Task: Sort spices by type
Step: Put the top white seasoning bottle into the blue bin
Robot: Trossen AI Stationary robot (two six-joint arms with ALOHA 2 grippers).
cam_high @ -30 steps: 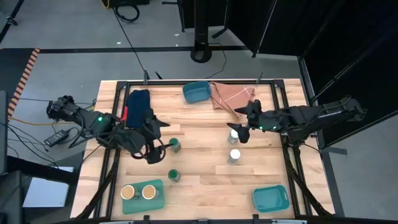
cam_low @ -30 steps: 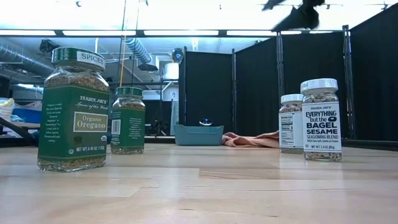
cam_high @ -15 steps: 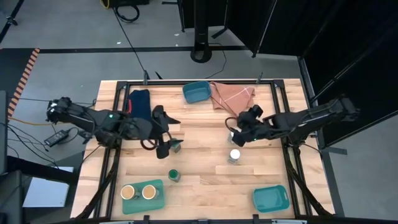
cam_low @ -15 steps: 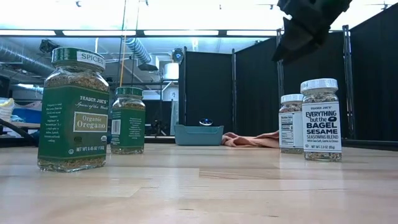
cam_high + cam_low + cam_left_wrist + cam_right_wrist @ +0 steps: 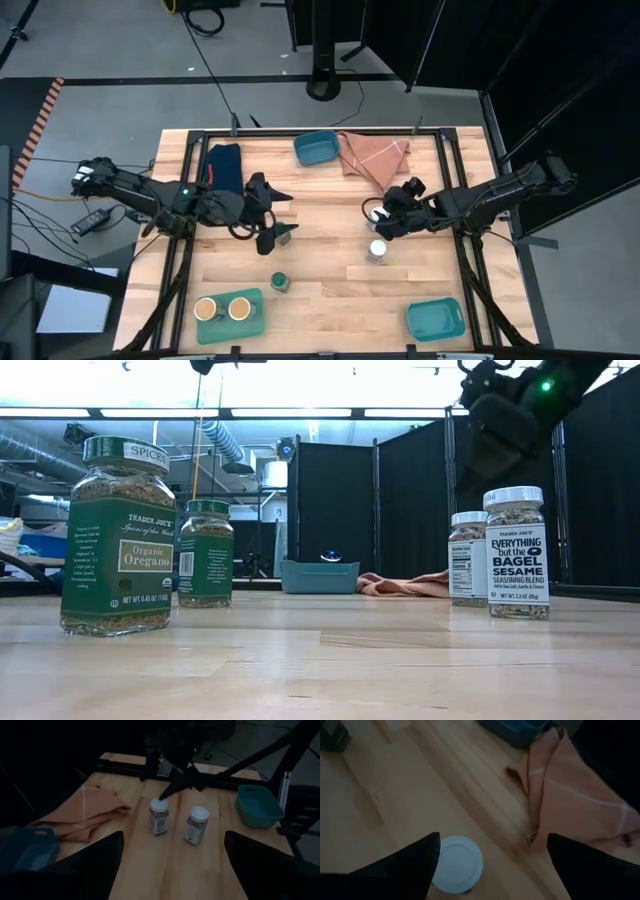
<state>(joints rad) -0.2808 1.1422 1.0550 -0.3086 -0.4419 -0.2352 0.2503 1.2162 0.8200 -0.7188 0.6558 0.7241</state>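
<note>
Two green-lidded spice jars [image 5: 118,535] [image 5: 206,553] stand on the table's left half, and two white-lidded ones [image 5: 517,552] [image 5: 468,558] on its right half. Two tan-lidded jars [image 5: 222,309] sit in a teal tray [image 5: 256,318] at the near left. My left gripper [image 5: 274,228] hangs open above the farther green-lidded jar and hides most of it from above. My right gripper [image 5: 493,840] is open and tilted down over the farther white-lidded jar [image 5: 457,864], clear of its lid.
A teal tray [image 5: 317,149] and an orange cloth [image 5: 372,155] lie at the far edge. A dark blue cloth [image 5: 222,165] lies at the far left. Another teal tray [image 5: 436,319] sits at the near right. Bare wood lies between the jar pairs.
Both grippers have come down, still open. My left gripper has moved toward the table's right, to above the farther green-lidded jar. My right gripper has sunk and tipped further down, closing in on the farther white-lidded jar. No jar has moved.
</note>
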